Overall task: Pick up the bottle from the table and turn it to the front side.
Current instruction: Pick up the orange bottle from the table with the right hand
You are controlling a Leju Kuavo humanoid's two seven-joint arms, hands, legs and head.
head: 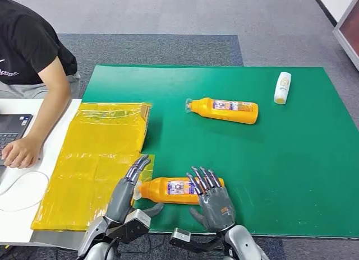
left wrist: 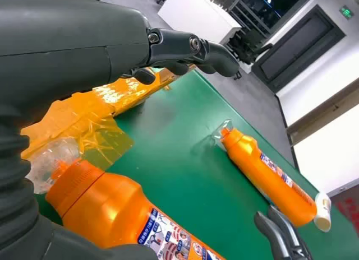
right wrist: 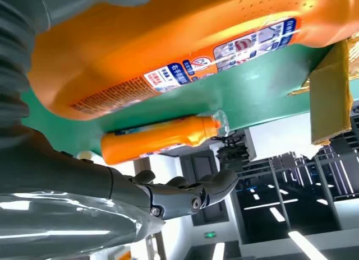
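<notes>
Looking down from the head camera, I see the near bottle [head: 180,189] lying on its side at the front edge of the green mat [head: 296,176], between my two hands. It is bright orange plastic with a printed label of blue, white and red panels across its middle; its neck points to my left toward the yellow plastic sheet [head: 97,165], and a clear cap covers the tip. In the left wrist view the same bottle [left wrist: 114,212] shows a stepped orange shoulder and the label edge with small pictures and blue blocks. In the right wrist view its body [right wrist: 169,41] fills the upper part of the frame, with fine print and a blue-bordered strip on the label.

My left hand [head: 127,190] sits at the neck end, fingers stretched out and apart over the cap, thumb low beside the bottle; I cannot tell whether any finger touches it. My right hand [head: 211,201] is at the base end, fingers spread and reaching over the bottle's far side, not wrapped around it. Neither hand has a grasp on anything.

A second orange bottle [head: 224,110] of the same kind lies farther back on the mat, well apart, neck also to my left. A small white bottle [head: 282,87] lies near the mat's far right. A person's arm [head: 46,114] rests on the white table [head: 17,215] at the left, hand by a laptop [head: 10,128].
</notes>
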